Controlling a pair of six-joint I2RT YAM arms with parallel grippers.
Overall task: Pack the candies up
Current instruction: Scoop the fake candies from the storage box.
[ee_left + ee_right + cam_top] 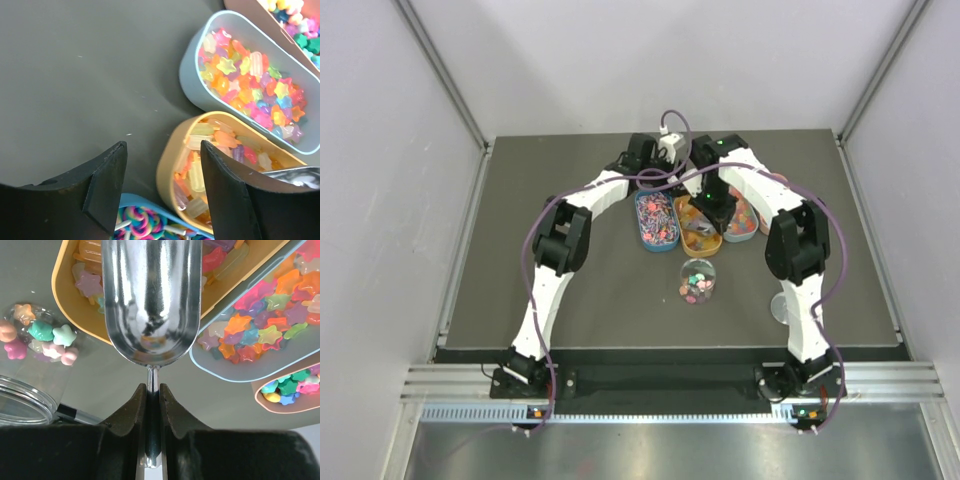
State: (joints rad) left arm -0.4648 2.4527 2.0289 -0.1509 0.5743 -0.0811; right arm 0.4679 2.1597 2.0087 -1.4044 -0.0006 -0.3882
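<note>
The candies fill several oval trays: lollipop swirls in the blue tray, gummies in the orange tray, stars in the pale blue tray. A few candies lie in the clear jar. My right gripper is shut on the handle of a metal scoop, whose empty bowl hangs over the orange tray. My left gripper is open, with the orange tray's end between its fingers, not touching it.
A pink tray of candies lies beyond the pale blue one. A clear round lid rests on the dark mat near the right arm's base. Bare mat spreads to the left of the trays.
</note>
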